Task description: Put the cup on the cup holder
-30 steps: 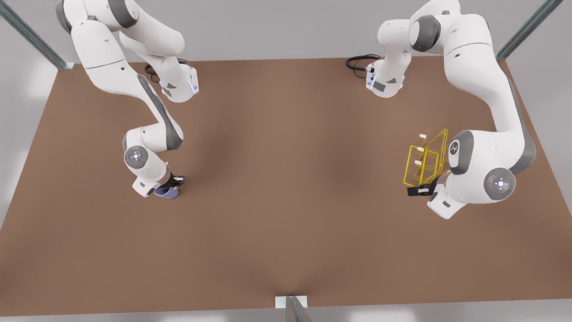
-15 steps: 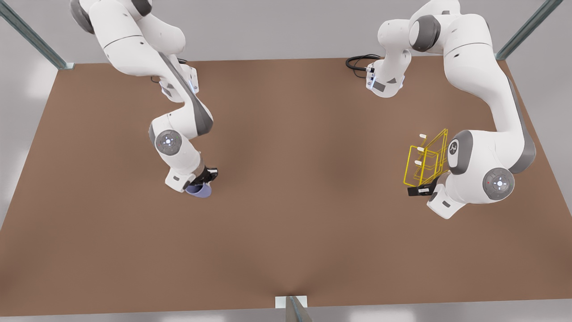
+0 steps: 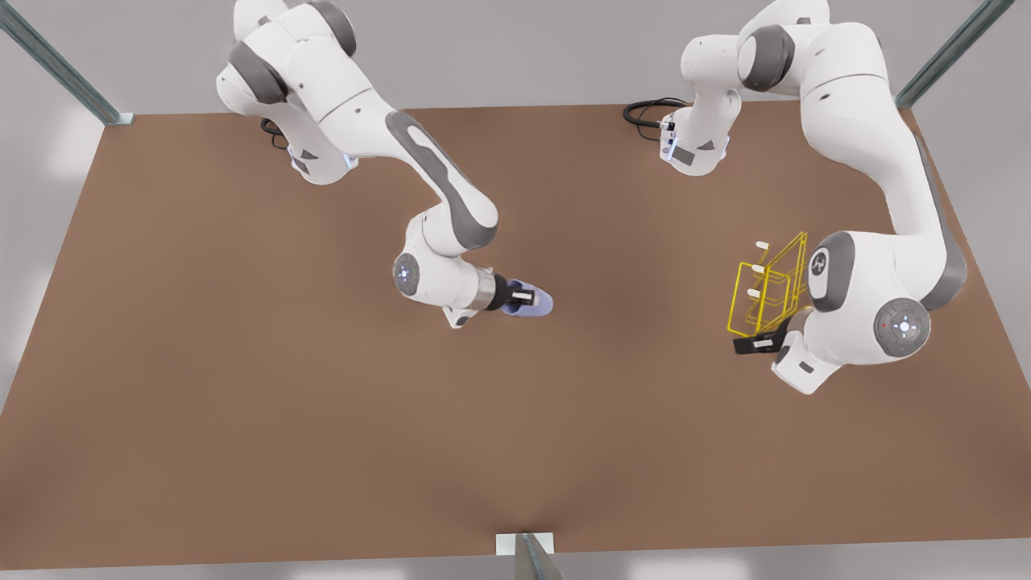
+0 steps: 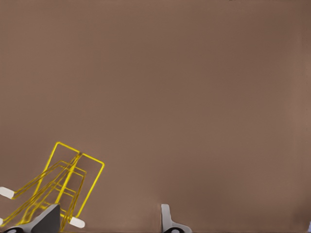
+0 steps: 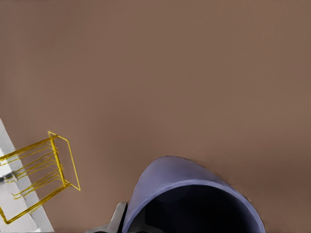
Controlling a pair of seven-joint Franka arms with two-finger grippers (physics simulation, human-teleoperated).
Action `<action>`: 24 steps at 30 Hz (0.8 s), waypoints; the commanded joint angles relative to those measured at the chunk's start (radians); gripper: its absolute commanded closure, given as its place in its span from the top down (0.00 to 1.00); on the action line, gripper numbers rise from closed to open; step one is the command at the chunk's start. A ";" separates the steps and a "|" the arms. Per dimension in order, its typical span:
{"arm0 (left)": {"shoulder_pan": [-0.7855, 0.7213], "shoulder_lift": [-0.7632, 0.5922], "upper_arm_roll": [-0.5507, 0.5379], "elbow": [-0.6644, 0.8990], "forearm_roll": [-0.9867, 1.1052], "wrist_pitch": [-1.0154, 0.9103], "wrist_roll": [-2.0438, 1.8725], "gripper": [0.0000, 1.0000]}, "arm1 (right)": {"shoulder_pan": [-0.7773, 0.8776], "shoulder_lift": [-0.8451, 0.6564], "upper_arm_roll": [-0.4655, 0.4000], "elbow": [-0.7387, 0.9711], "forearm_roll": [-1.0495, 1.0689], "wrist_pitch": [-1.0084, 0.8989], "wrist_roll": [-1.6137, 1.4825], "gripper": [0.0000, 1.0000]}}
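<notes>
Meanwhile, the right gripper [image 3: 525, 300] is carrying the cup [image 3: 538, 302] clenched in its fingers, well short of the cup holder [image 3: 767, 290] — a loose pinch risks slipping. The left gripper [image 3: 753, 344] is open and empty beside the cup holder, which stands on the bench [image 3: 242, 403] — a tilted frame could make the pegs miss.

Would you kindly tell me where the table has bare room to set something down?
The table is bare along its near edge and on the front view's left. The stretch between the cup, held by the right hand, and the cup holder is free. Around the holder it is crowded, with the left hand there.
</notes>
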 commanded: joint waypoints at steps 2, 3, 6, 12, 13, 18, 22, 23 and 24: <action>-0.221 -0.026 -0.002 -0.031 -0.030 0.012 -0.923 1.00 | 0.014 0.157 0.028 0.171 0.132 0.179 0.110 0.21; -0.240 -0.054 0.000 -0.045 -0.094 0.020 -0.957 1.00 | -0.012 0.209 0.028 0.262 0.138 0.179 0.111 0.21; -0.338 -0.071 -0.006 -0.043 -0.103 0.023 -1.123 1.00 | -0.038 0.283 0.028 0.342 0.143 0.179 0.113 0.21; -0.263 -0.035 0.026 -0.028 -0.092 0.242 -1.954 1.00 | -0.069 0.344 0.058 0.357 0.187 0.167 0.122 0.21; -0.267 0.008 0.026 -0.005 -0.099 0.251 -2.020 1.00 | -0.069 0.348 0.059 0.357 0.187 0.165 0.122 0.21; -0.301 0.110 0.015 0.040 -0.089 0.350 -2.072 1.00 | -0.069 0.365 0.073 0.362 0.186 0.165 0.094 1.00; -0.355 0.170 0.018 0.036 -0.036 0.396 -2.057 1.00 | -0.072 0.365 0.073 0.348 0.186 0.165 0.047 1.00; -0.384 0.173 0.017 0.029 0.003 0.399 -2.057 1.00 | -0.072 0.364 0.073 0.348 0.186 0.165 0.047 1.00; -0.399 0.189 0.018 0.030 0.007 0.408 -2.057 1.00 | -0.075 0.364 0.073 0.347 0.186 0.165 0.047 1.00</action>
